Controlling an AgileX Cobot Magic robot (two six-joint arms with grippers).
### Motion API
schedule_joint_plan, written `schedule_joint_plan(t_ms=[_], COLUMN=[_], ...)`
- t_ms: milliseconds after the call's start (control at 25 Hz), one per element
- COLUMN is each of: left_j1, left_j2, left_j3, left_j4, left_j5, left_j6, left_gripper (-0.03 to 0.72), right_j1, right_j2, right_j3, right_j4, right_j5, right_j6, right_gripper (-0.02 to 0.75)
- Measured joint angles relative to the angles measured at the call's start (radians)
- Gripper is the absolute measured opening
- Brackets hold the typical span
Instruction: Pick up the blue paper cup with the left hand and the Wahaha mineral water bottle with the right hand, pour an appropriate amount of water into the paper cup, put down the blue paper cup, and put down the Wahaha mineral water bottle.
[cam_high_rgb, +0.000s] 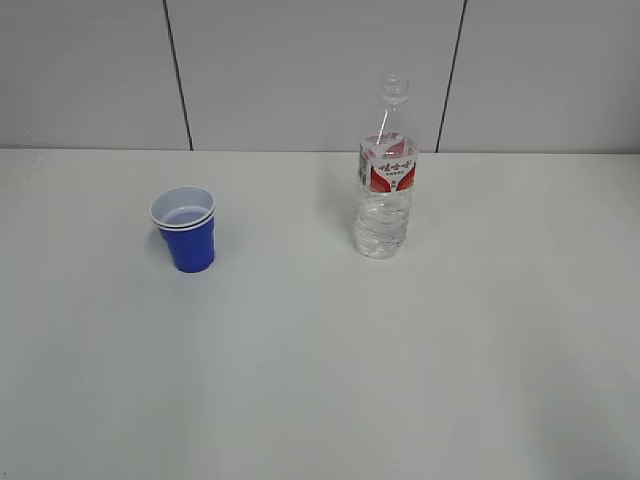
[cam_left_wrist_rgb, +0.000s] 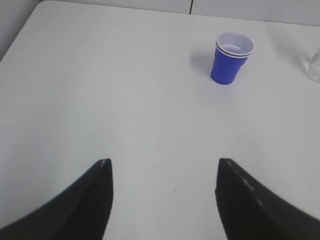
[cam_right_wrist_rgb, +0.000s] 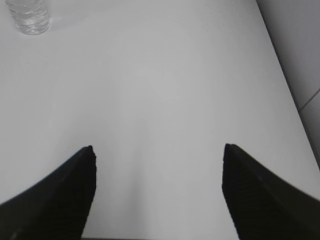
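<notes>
Exterior view: a smooth matte white worktop (cam_high_rgb: 320, 380) runs back to a grey panelled wall (cam_high_rgb: 310, 70) with two dark seams. The blue paper cup (cam_high_rgb: 186, 232) stands upright left of centre, tapered, white inside, its doubled white rim like two nested cups. The Wahaha mineral water bottle (cam_high_rgb: 384, 175) stands upright right of centre, well apart from the cup: clear plastic, ribbed lower body, open neck, a red-and-white label band whose writing is too small to read. Water (cam_high_rgb: 381, 225) fills its lower part. Bare worktop lies all round both; neither arm shows here.

Left wrist view: the left pincer (cam_left_wrist_rgb: 162, 192) hangs over bare worktop, its two black fingers wide apart and holding nothing. The cup sits far ahead, toward the right, near the worktop's back edge; a sliver of the bottle shows at the right border.

Right wrist view: the right pincer (cam_right_wrist_rgb: 157, 187) is likewise spread and holding nothing. The bottle's ribbed base sits at the top left corner, and the worktop's right edge slants down the picture.
</notes>
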Motion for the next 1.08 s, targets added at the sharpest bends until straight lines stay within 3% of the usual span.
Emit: schedule_joint_plan(t_ms=[1080], left_j1=[0.000], left_j2=[0.000], left_j3=[0.000], left_j4=[0.000], left_j5=[0.000], left_j6=[0.000], left_gripper=[0.490], right_j1=[0.000], right_j2=[0.000], right_j3=[0.000], right_j4=[-0.007], right_j5=[0.000], right_j6=[0.000], right_gripper=[0.587])
